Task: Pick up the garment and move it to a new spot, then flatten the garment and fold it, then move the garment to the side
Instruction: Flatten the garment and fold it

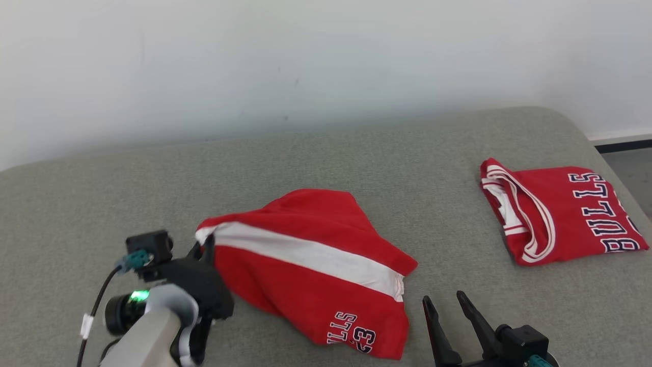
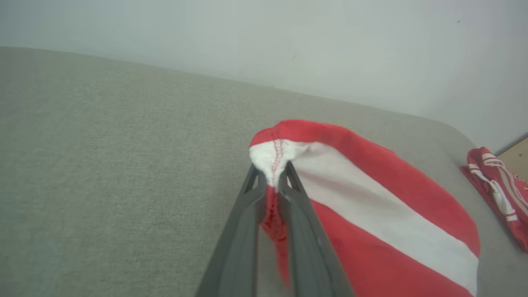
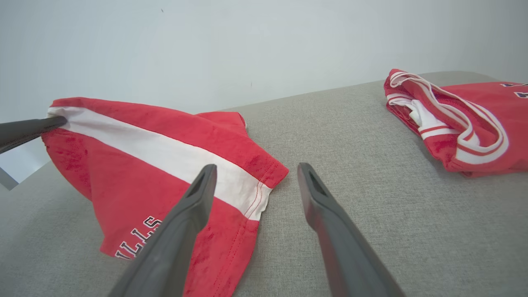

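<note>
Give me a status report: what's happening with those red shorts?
Left end effector shut on shorts corner, raised. Right end effector open, empty. Folded jersey at right, not in the way.

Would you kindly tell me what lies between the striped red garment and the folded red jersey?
Only bare grey cushion lies between the striped garment and the folded jersey, as the head view and the right wrist view both show.
</note>
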